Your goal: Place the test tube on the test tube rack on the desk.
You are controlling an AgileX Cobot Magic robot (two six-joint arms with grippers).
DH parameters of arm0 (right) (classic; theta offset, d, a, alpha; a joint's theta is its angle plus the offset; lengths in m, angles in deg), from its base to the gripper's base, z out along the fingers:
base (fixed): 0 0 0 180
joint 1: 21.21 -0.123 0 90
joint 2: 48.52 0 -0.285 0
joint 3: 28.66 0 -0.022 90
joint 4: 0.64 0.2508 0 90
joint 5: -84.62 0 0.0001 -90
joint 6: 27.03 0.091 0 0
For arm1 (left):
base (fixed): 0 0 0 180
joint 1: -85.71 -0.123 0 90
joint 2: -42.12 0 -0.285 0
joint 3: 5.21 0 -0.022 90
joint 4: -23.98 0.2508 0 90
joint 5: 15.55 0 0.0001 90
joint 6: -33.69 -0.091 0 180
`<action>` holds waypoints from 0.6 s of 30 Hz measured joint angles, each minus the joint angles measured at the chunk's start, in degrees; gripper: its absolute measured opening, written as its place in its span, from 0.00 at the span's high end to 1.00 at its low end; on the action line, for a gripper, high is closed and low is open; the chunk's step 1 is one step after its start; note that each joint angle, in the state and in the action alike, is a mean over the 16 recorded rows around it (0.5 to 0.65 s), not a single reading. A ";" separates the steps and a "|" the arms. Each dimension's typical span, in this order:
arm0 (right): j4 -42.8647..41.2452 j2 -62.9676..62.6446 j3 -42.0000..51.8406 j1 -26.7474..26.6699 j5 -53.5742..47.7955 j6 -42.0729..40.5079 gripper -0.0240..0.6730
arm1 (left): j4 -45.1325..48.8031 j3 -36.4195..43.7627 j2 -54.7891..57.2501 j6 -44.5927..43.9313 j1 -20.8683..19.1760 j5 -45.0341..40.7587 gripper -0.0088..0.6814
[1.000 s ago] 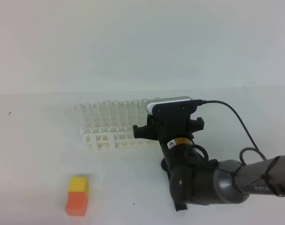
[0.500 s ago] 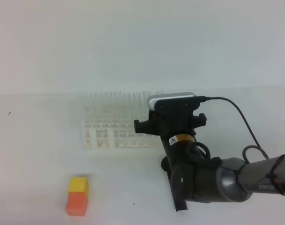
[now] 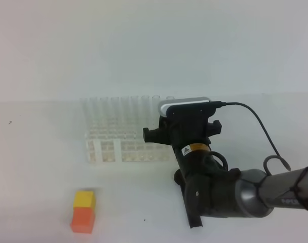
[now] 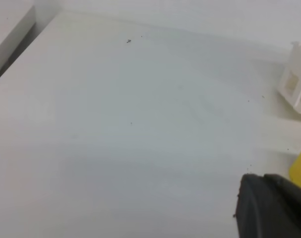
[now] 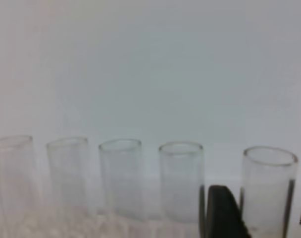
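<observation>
Rack (image 3: 124,147) shifted left — right jaws grasping the rightmost test tube (image 5: 267,191) between them.

Bright, even, washed-out light; soft blur; faint shadows

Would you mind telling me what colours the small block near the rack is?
Yellow on top, orange below; the exterior high view shows it best.

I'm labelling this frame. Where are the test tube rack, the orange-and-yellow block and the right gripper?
test tube rack (image 3: 113,150): exterior high view, its front lattice side.
orange-and-yellow block (image 3: 83,211): exterior high view, front face, where the two colours meet.
right gripper (image 5: 262,210): right wrist view, midway between its fingertips.
</observation>
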 joint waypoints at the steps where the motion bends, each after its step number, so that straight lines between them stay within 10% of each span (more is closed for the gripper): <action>1: -0.06 0.13 0.00 0.01 -0.10 -0.10 0.48 | 0.00 0.00 0.00 0.00 0.00 0.00 0.99; 18: -2.58 2.43 0.00 0.61 -0.15 -2.82 0.48 | 0.00 0.00 0.08 0.00 0.00 0.00 0.99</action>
